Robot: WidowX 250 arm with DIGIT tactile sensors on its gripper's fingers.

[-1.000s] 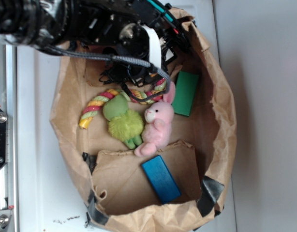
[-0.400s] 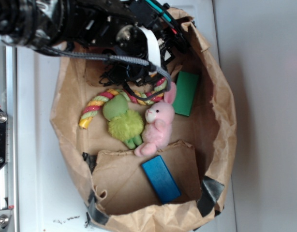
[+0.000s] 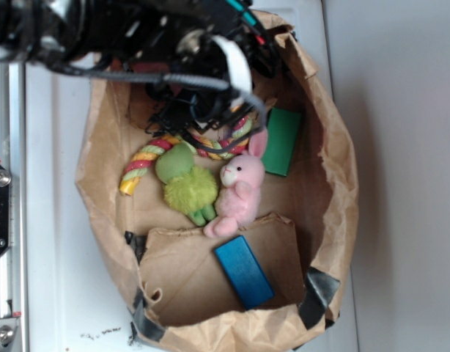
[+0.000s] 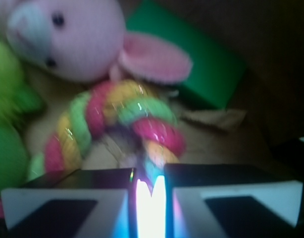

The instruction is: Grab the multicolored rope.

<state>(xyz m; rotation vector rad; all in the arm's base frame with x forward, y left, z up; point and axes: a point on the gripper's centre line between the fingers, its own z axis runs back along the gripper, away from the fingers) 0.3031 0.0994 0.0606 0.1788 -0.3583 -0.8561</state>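
The multicolored rope [image 3: 143, 158], twisted in red-pink, yellow and light green, curves across the floor of the brown paper bag [image 3: 336, 192]. Its left end is yellow and its right part runs under my arm. My gripper [image 3: 216, 130] hangs over that right part, mostly hidden by the black arm and cables. In the wrist view the rope [image 4: 117, 111] loops up close in front of my gripper [image 4: 150, 174]. One strand runs down into the narrow slit between the two nearly closed fingers.
A fuzzy green plush [image 3: 187, 185] and a pink bunny [image 3: 240, 192] lie just below the rope. A green block [image 3: 281, 141] leans at the bag's right side. A blue block [image 3: 243, 271] rests on a cardboard flap. Bag walls ring everything.
The arm has shifted slightly up and right over the bag. The rope's right part has moved a little with it. The plush toys and blocks have stayed put.
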